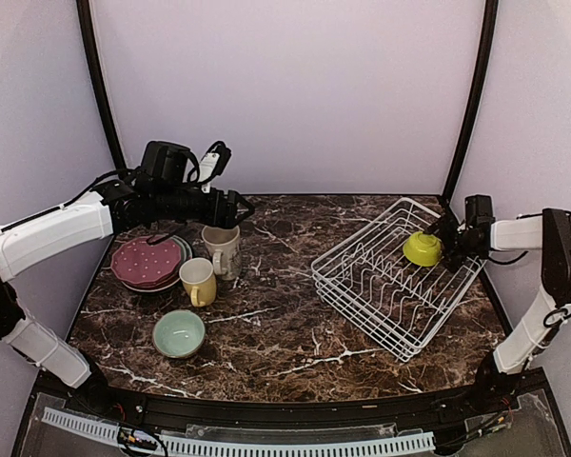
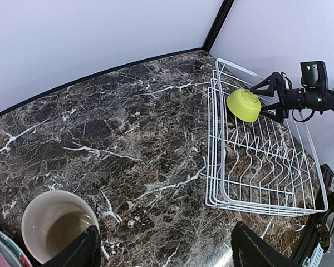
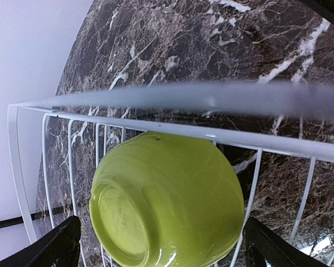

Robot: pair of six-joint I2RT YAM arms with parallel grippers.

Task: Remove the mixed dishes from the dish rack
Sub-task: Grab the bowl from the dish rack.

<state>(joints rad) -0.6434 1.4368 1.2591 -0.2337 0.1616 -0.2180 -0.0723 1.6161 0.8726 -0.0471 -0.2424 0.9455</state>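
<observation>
While the lime-green bowl (image 1: 423, 249) sits in the dish rack (image 1: 390, 307), note its pose: tipped on its side at the far right end, base turned toward your right wrist camera, leaning among the wires just under the rack's top rail. It is the only dish in the rack. The rack lies at an angle on the right half of the marble table (image 1: 285, 324).

Your right gripper (image 1: 442, 242) is spread wide, one finger on each side of the bowl. In the wrist view a sliver of gap shows at the left finger; at the right finger, contact cannot be judged. Not clamped.

Left half of the table, well apart from the rack:
- cream-grey mug (image 1: 222, 249), upright, mouth up.
- yellow mug (image 1: 198, 282), upright, just in front of it.
- stack of plates (image 1: 147, 263), the maroon dotted one on top, beside both mugs.
- pale mint bowl (image 1: 179, 333), upright, nearest your arm bases.

Your left gripper (image 1: 240, 208) hangs above the cream-grey mug, fingers parted, nothing between them.
</observation>
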